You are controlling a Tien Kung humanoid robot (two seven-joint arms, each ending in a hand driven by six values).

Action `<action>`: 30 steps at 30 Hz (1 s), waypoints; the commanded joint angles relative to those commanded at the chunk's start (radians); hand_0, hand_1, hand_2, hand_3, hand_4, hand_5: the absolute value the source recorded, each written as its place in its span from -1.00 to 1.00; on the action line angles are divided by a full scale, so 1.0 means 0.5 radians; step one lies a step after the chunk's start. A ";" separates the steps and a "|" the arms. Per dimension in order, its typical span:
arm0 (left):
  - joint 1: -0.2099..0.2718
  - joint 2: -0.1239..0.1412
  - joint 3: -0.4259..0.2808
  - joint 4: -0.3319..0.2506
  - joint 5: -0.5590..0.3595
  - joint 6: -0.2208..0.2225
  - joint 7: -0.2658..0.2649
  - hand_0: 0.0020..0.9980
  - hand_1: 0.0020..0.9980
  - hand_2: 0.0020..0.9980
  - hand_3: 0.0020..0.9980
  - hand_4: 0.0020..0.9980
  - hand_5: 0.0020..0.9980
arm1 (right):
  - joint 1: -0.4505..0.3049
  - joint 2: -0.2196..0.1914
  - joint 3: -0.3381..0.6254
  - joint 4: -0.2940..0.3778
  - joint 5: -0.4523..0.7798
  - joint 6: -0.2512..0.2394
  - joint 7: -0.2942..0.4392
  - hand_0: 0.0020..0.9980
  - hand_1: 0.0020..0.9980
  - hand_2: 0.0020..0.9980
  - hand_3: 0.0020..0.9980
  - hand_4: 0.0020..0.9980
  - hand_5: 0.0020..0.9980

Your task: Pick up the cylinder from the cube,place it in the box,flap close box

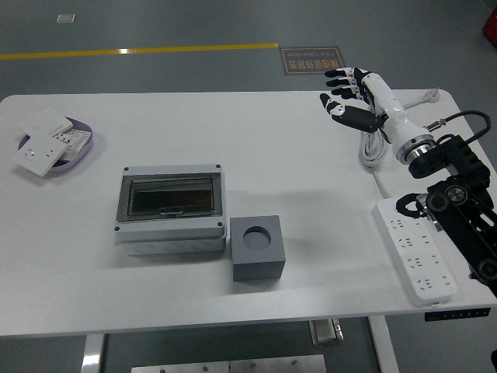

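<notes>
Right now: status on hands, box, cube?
Right hand open, empty, far right of table. Left arm out of view. Box lid shut. Cube hole empty; no cylinder visible.

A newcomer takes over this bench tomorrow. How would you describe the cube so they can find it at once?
On the white table, look near the front edge, at the grey box with the dark window lid. The cube sits at that box's front right corner. It is a dark grey block, the only thing with a round hole in its top face.

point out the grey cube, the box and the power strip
grey cube [258, 260], head view, front part of its top face
box [171, 195], head view, middle of its closed clear lid
power strip [416, 251], head view, middle of its socket face
</notes>
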 joint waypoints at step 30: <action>-0.014 -0.003 -0.008 0.000 0.013 -0.001 -0.008 0.21 0.20 0.17 0.13 0.21 -0.63 | -0.036 -0.165 0.116 0.110 0.202 0.357 0.247 0.57 0.41 0.50 0.57 0.88 0.63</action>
